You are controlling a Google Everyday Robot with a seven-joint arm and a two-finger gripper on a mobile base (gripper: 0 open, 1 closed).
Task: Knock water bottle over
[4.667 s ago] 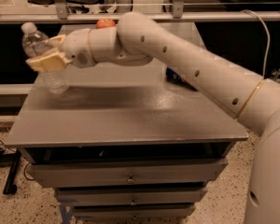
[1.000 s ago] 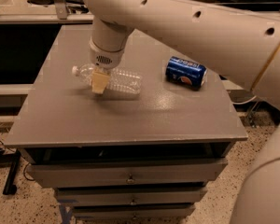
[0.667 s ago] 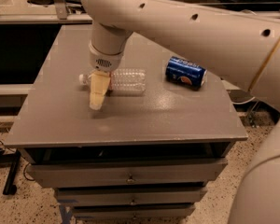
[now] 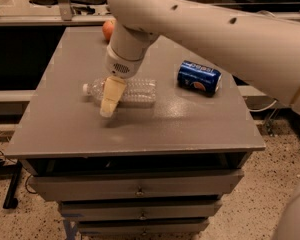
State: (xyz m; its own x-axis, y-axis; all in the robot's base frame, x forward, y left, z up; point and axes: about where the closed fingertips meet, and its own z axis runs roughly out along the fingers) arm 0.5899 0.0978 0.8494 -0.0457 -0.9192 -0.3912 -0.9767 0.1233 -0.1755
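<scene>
The water bottle (image 4: 132, 90) lies on its side on the grey table top (image 4: 140, 129), left of centre, its white cap (image 4: 86, 88) pointing left. My gripper (image 4: 110, 100) hangs from the big white arm and points down over the bottle's neck end, its tan fingers in front of the bottle. It holds nothing that I can see. Its tip is close above the table surface just in front of the bottle.
A blue Pepsi can (image 4: 199, 77) lies on its side to the right of the bottle. An orange fruit (image 4: 107, 30) sits at the table's far edge behind the arm. Drawers are below the table top. The arm spans the upper right.
The bottle stood upright in my gripper at the far left corner earlier; now it lies flat. In the last second the gripper has come off the bottle and shifted slightly to the right.
</scene>
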